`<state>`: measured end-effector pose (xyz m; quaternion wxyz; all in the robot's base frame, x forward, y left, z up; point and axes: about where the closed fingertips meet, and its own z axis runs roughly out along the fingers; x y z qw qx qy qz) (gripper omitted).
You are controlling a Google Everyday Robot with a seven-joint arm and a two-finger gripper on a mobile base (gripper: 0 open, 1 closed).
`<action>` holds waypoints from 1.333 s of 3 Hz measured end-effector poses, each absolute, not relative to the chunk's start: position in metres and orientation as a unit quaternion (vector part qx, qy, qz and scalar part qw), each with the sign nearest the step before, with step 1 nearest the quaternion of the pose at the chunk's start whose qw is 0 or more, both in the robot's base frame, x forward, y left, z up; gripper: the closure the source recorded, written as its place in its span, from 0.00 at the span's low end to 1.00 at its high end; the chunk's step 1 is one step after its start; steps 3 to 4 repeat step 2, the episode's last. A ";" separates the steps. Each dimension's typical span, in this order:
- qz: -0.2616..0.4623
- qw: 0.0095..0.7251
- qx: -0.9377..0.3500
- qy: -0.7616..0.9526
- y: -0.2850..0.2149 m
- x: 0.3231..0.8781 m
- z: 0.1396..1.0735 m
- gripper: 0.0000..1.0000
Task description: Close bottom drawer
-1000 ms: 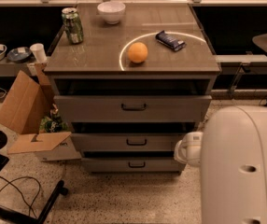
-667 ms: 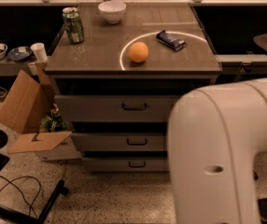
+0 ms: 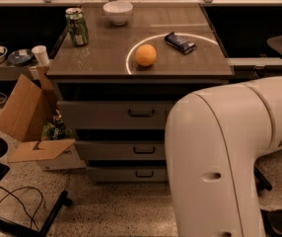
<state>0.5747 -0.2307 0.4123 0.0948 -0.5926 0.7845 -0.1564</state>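
1. The white arm (image 3: 225,157) is filling the near right side. The tool is not showing anywhere, so I cannot tell if it is clenched or released.
2. The bottom drawer (image 3: 126,174) is sitting lowest in the grey cabinet, partly hidden by the arm. Its front seems to be standing a little forward, waiting for a push.
3. The counter (image 3: 96,63) is carrying an orange (image 3: 145,55), a can (image 3: 76,26) and a bowl (image 3: 118,11), well apart from the drawer, so they are not hindering.
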 end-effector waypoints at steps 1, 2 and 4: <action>-0.154 0.044 -0.599 0.785 -0.244 0.525 0.415 1.00; -0.139 0.006 -0.578 0.804 -0.269 0.455 0.425 1.00; -0.139 0.006 -0.578 0.804 -0.269 0.455 0.425 1.00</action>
